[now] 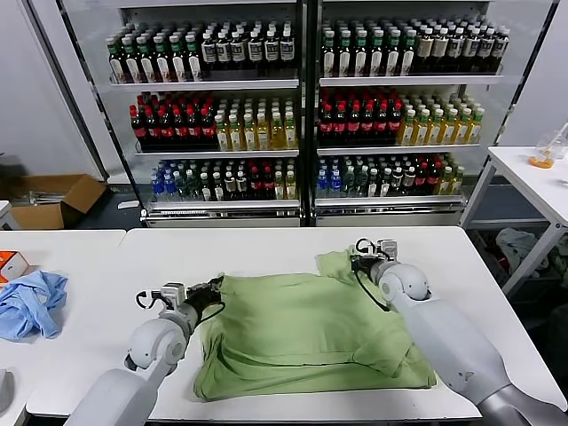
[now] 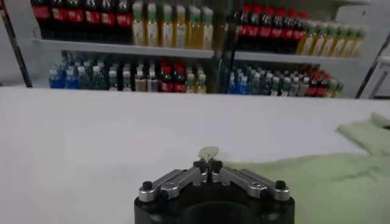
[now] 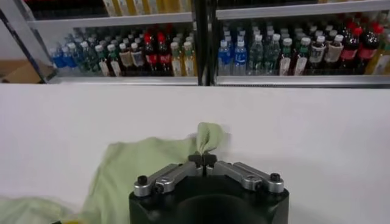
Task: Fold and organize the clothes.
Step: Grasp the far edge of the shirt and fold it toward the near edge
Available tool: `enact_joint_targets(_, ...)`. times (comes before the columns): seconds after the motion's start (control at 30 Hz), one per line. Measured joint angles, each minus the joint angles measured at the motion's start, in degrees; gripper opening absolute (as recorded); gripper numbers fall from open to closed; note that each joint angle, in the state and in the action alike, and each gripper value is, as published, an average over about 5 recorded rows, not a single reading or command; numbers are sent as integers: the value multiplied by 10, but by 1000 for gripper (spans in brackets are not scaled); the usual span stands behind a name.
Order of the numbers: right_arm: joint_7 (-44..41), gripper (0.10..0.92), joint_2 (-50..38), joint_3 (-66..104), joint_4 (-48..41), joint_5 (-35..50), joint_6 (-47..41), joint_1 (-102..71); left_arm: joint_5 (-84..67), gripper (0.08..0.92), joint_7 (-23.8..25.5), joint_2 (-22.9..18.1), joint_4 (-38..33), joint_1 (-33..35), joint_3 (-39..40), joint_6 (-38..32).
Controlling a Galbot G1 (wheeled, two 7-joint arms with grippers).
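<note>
The light green polo shirt (image 1: 302, 333) lies on the white table (image 1: 266, 244), partly folded with rumpled edges. My left gripper (image 1: 216, 287) is shut on the shirt's left edge; in the left wrist view a small tuft of green fabric (image 2: 208, 153) sticks out between its closed jaws. My right gripper (image 1: 358, 262) is shut on the shirt's far right corner; the right wrist view shows a pinched fold of green cloth (image 3: 209, 137) rising from its closed jaws. The collar, buttons and printed graphic are hidden.
A light blue cloth garment (image 1: 31, 302) lies on the adjoining table at the left, beside an orange-and-white box (image 1: 11, 263). Glass-fronted coolers full of bottles (image 1: 302, 106) stand behind. A cardboard box (image 1: 53, 200) sits on the floor. Another white table (image 1: 537, 177) stands at the right.
</note>
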Motion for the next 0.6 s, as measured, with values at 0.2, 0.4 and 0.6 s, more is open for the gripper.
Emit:
enact_joint_targets(0.2,8,105,-36,44,81,14,-3,-46,-19,100,1,11,-40,23,-20,-8)
enact_joint_targets(0.4,14,105,-76,96,174,25,-3,-112,-37,94,2,24,-85,60,-46,-8)
enact_joint_targets(0.6,18,105,-112,158,268,33,-4,-204,-53,94,5,36,-130,104,-76,-4)
